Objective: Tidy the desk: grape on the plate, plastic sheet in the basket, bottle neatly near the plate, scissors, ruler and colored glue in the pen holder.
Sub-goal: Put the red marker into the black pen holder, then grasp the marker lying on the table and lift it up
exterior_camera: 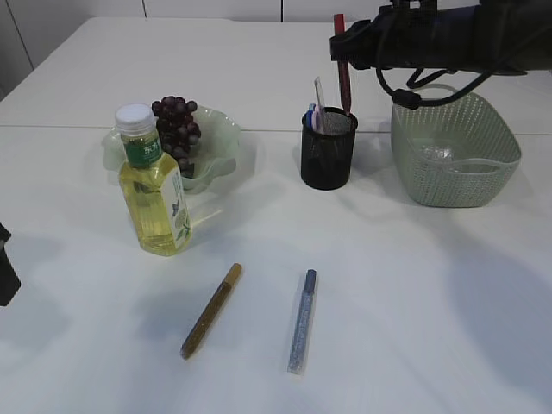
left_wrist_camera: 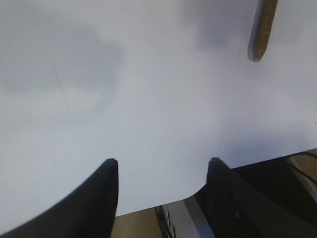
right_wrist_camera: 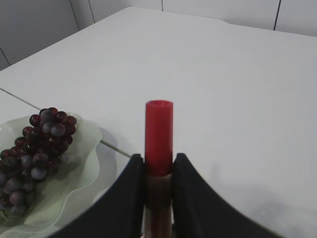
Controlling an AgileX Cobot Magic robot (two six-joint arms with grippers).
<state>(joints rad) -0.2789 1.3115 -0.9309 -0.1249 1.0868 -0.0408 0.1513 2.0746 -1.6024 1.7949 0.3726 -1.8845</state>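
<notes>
The gold glue pen (left_wrist_camera: 262, 27) is cut off at twelve o'clock; the basket's (exterior_camera: 454, 155) contents stay unclear.

Pretty bright in here, soft even light from above, so the white table (exterior_camera: 259, 69) nearly washes out. Shadows are faint and fuzzy-edged, like under the bottle (exterior_camera: 155, 185) and the basket (exterior_camera: 453, 155). Left wrist view is soft, its dark fingers (left_wrist_camera: 101, 198) blurry up close. The grapes (right_wrist_camera: 37, 148) look slightly soft too.
</notes>
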